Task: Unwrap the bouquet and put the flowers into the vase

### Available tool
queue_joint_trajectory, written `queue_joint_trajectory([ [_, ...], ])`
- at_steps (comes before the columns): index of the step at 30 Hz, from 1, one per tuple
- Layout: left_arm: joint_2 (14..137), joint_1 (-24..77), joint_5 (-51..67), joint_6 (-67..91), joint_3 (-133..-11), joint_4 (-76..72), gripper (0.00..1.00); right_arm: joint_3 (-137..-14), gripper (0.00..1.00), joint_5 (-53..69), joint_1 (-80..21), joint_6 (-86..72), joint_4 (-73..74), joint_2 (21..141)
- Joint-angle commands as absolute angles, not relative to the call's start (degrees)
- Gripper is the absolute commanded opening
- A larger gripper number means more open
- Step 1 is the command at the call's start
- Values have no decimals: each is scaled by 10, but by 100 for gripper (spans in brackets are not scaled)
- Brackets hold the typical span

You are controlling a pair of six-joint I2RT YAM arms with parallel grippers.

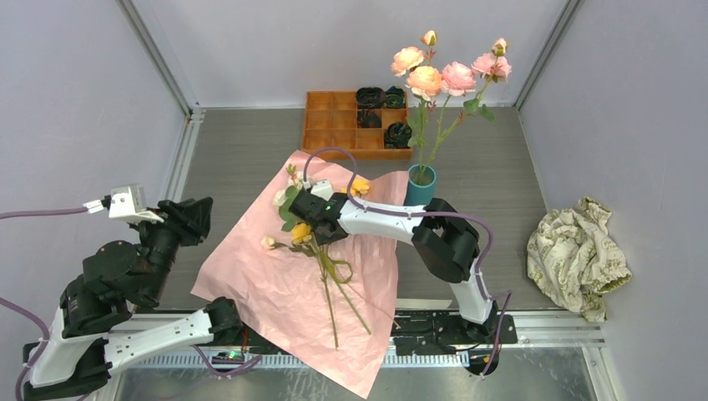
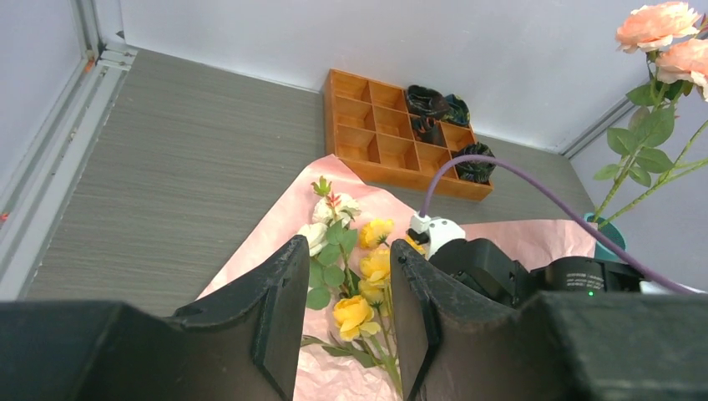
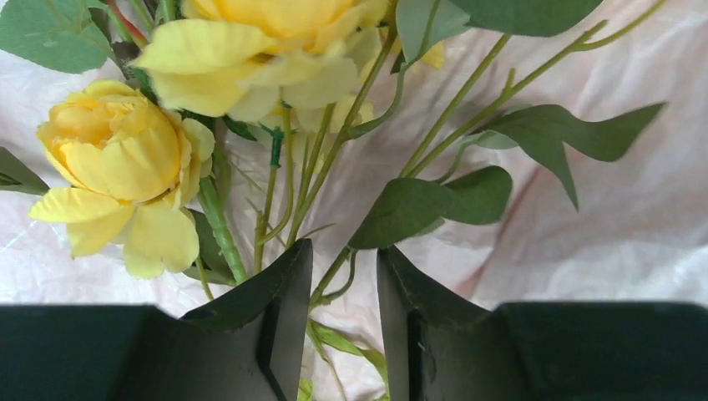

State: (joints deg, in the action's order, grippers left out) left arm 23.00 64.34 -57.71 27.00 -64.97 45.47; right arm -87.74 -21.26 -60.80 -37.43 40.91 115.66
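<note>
My right claw [image 3: 344,251] stands at a narrow gap over the loose flowers [image 1: 313,242], with one thin green stem [image 3: 334,271] between the fingers but not pinched. My left claw [image 2: 346,246] hangs off to the side, half wide and empty.

To do this pick well, I judge I should centre that stem, close low on it below the leaves, and lift slowly so the tangled neighbours slip free (the pink paper [image 1: 275,284] may drag along).

The flowers lie on the paper, near the one teal vase [image 1: 420,188]. On the paper I count at least four yellow heads and two cream, plus one pale bloom at the left edge. The vase holds four open peach-pink roses [image 1: 442,77] and two buds. The orange tray [image 1: 334,125] holds four dark rosettes [image 1: 397,134].
</note>
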Motion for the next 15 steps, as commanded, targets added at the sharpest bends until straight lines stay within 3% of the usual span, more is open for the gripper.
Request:
queue_joint_trajectory([
  [1, 221, 643, -596, 269, -649, 437, 42, -902, 38, -184, -607, -385, 378, 1177],
  [5, 216, 642, -599, 268, -648, 436, 42, -902, 27, -173, -605, -391, 371, 1196],
  [10, 216, 643, -599, 266, -650, 437, 42, -909, 3, -180, -604, -393, 381, 1186],
  [15, 216, 643, -599, 265, -651, 434, 42, -925, 1, -206, -616, -391, 404, 1126],
])
